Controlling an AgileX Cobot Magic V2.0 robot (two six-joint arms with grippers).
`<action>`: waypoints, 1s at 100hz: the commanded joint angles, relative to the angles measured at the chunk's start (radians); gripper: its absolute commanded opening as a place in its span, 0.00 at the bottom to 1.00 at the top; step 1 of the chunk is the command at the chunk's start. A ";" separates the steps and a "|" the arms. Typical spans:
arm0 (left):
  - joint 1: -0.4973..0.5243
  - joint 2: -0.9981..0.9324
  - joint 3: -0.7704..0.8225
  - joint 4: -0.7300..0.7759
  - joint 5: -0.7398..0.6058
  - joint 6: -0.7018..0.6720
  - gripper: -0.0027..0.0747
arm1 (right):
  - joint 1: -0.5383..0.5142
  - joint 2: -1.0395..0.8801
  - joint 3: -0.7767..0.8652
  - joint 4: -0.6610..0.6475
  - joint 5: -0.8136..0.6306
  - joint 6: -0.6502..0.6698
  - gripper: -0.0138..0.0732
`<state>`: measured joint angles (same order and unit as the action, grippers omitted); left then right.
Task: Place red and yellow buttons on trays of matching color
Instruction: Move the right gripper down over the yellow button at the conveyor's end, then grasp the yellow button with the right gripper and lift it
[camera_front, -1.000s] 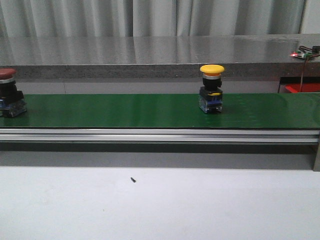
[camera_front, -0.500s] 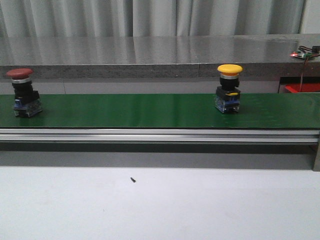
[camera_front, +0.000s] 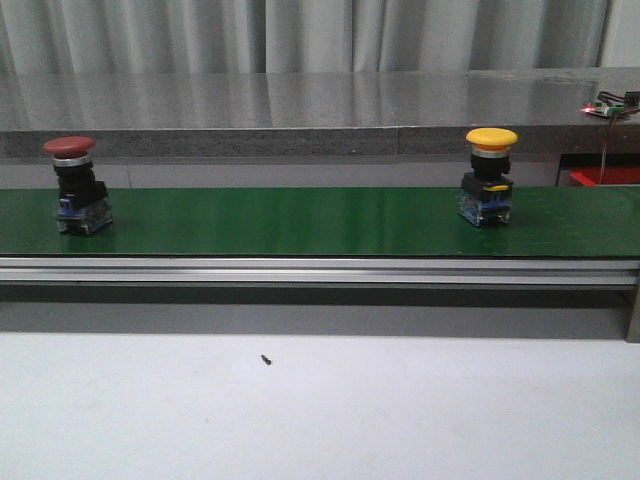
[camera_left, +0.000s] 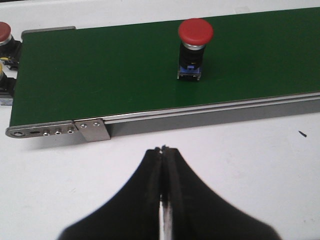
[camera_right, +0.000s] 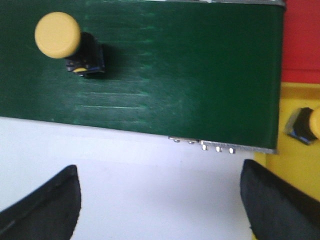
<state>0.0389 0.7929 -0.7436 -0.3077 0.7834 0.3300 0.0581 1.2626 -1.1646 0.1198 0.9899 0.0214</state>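
A red button (camera_front: 76, 185) stands upright at the left of the green belt (camera_front: 300, 220); a yellow button (camera_front: 488, 176) stands towards its right end. In the left wrist view the red button (camera_left: 194, 47) is on the belt, well beyond my left gripper (camera_left: 164, 150), which is shut and empty over the white table. My right gripper (camera_right: 159, 197) is open and empty over the table, short of the belt that carries the yellow button (camera_right: 67, 42). Past the belt's end lie a yellow tray (camera_right: 292, 170) holding another yellow button (camera_right: 305, 125), and a red tray (camera_right: 302, 35).
Two more buttons (camera_left: 4, 37) sit off the belt's near end in the left wrist view. An aluminium rail (camera_front: 300, 270) runs along the belt's front. A grey ledge (camera_front: 300, 105) lies behind it. A small black speck (camera_front: 266, 359) lies on the white table.
Both buttons have travelled to the right along the belt, the red one coming fully into the front view. No gripper shows in the earlier frames.
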 joint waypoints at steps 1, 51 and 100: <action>-0.008 -0.005 -0.025 -0.018 -0.065 0.002 0.01 | 0.032 0.048 -0.108 0.012 0.011 -0.007 0.90; -0.008 -0.005 -0.025 -0.009 -0.063 0.002 0.01 | 0.127 0.432 -0.473 0.006 0.149 -0.034 0.90; -0.008 -0.005 -0.025 -0.009 -0.055 0.002 0.01 | 0.126 0.581 -0.490 -0.083 0.160 -0.067 0.86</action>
<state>0.0389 0.7929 -0.7436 -0.2995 0.7834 0.3300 0.1840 1.8833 -1.6214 0.0467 1.1593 -0.0318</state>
